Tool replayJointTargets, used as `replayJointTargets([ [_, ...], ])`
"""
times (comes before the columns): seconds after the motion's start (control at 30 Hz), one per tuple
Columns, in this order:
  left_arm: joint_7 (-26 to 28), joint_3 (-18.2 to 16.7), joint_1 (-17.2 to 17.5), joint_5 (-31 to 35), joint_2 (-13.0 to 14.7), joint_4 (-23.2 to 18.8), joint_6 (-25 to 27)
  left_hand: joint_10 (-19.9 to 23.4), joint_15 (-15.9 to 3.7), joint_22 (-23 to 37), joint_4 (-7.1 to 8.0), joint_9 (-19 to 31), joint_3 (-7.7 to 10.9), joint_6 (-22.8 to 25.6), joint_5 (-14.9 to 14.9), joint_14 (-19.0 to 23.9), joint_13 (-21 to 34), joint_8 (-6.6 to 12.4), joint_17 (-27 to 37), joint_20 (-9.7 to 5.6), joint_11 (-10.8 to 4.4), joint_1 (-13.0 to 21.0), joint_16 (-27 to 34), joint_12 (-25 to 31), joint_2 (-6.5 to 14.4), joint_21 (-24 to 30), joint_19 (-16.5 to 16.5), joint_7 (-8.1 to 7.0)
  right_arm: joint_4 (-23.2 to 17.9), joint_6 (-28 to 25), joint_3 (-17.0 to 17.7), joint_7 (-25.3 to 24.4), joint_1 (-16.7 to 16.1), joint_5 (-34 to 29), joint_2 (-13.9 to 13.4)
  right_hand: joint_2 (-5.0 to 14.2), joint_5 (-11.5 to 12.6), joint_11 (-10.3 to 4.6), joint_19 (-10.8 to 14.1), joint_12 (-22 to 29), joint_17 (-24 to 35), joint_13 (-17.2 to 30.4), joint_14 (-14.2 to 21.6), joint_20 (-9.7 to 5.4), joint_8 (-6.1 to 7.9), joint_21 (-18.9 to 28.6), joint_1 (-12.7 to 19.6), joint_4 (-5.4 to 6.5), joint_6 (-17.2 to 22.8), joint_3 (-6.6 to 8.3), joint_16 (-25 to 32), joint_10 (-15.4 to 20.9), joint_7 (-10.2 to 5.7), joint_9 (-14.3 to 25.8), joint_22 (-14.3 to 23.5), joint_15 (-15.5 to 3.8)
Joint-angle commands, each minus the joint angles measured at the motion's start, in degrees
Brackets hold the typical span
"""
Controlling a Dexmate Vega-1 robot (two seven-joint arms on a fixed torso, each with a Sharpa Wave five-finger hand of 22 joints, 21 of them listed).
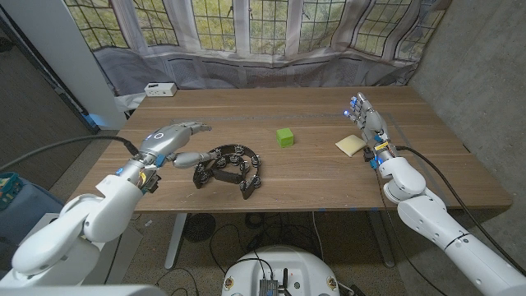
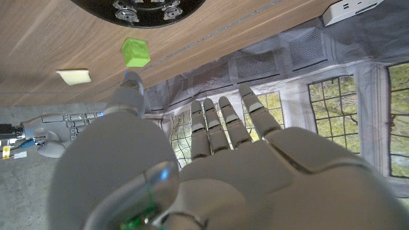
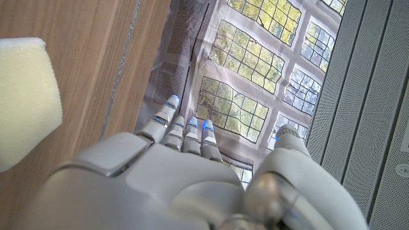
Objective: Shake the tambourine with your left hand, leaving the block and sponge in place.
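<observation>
A black tambourine (image 1: 228,167) with metal jingles lies on the wooden table (image 1: 312,177), left of centre; its rim (image 2: 137,13) also shows in the left wrist view. My left hand (image 1: 174,141) hovers just left of it, fingers straight and apart, thumb reaching toward the rim, holding nothing. A green block (image 1: 284,137) (image 2: 135,52) sits at the table's middle. A pale yellow sponge (image 1: 350,145) (image 2: 74,77) (image 3: 25,99) lies to the right. My right hand (image 1: 367,122) stands beside the sponge with fingers extended, holding nothing; it also appears in the left wrist view (image 2: 61,128).
A small white box (image 1: 159,90) rests at the table's far left corner. Draped grey cloth and windows run behind the far edge. A concrete wall stands on the right.
</observation>
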Motion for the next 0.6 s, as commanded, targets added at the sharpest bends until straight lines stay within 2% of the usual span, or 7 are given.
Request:
replayJointTargets([
  [0.03, -14.71, -1.57, -1.73, 3.75, 2.84, -3.2, 2.95, 1.43, -1.03, 0.32, 0.88, 0.37, 0.09, 1.41, 0.54, 3.14, 0.3, 0.02, 0.09, -0.89, -0.49, 3.52, 0.75, 0.16, -1.67, 1.56, 5.09, -0.37, -0.01, -0.18, -0.2, -0.57, -0.27, -0.15, 0.35, 0.21, 0.26, 0.05, 0.72, -0.13, 0.04, 0.26, 0.36, -0.07, 0.22, -0.17, -0.24, -0.42, 0.5, 0.05, -0.12, 0.49, 0.28, 0.09, 0.14, 0.05],
  [0.1, -16.6, -1.51, -2.49, 3.32, 3.11, -3.14, 3.1, 2.82, -1.32, 0.46, 1.59, 0.42, -0.37, 3.1, 0.4, 5.59, 0.39, 0.33, 0.19, -0.96, -0.02, 3.7, 1.34, 0.48, -1.7, 2.15, 7.14, 0.12, -0.16, -0.3, -0.15, -0.79, -0.4, -0.22, 0.32, 0.24, 0.27, 0.05, 0.73, -0.14, 0.03, 0.26, 0.38, -0.04, 0.21, -0.18, -0.2, -0.46, 0.5, 0.08, -0.13, 0.52, 0.22, 0.09, 0.14, 0.04],
  [0.27, -19.91, -1.17, -4.14, 2.84, 3.98, -2.72, 3.16, 4.05, -1.39, 0.53, 1.9, 0.45, -0.69, 4.04, 0.26, 6.76, 0.44, 0.47, 0.21, -1.41, 0.07, 3.66, 1.53, 0.8, -1.69, 2.46, 8.26, 0.42, -0.54, -0.35, 0.06, -1.57, -0.77, -0.46, 0.44, 0.26, 0.27, 0.0, 0.82, -0.17, 0.02, 0.26, 0.42, 0.03, 0.19, -0.17, -0.18, -0.51, 0.51, 0.11, -0.14, 0.57, 0.21, 0.09, 0.15, 0.09],
  [0.53, -25.14, 0.18, -6.9, 1.98, 6.74, -1.81, 3.23, 3.87, -1.61, 0.58, 1.38, 0.47, 0.07, 3.7, 0.41, 6.97, 0.47, 0.05, 0.24, -2.56, 0.01, 6.03, 1.24, 0.46, -0.59, 2.57, 9.03, 0.67, -0.84, -0.32, 0.17, -1.96, -1.07, -0.78, 0.43, 0.29, 0.28, 0.07, 0.9, -0.18, 0.01, 0.26, 0.61, 0.11, 0.14, -0.17, -0.17, -0.58, 0.46, 0.14, -0.11, 0.71, 0.11, 0.09, 0.15, 0.11],
  [0.6, -26.36, 0.51, -7.67, 1.06, 7.46, -1.39, 3.04, 3.48, -1.69, 0.59, 0.93, 0.48, 0.72, 3.11, 0.47, 6.51, 0.49, -0.3, 0.25, -2.79, -0.05, 8.2, 0.86, 0.14, 0.16, 2.45, 9.03, 0.9, -0.98, -0.39, 0.21, -2.21, -1.18, -1.03, 0.37, 0.3, 0.28, 0.05, 0.91, -0.19, 0.0, 0.26, 0.66, 0.14, 0.12, -0.17, -0.15, -0.61, 0.41, 0.15, -0.1, 0.72, 0.07, 0.09, 0.15, 0.14],
])
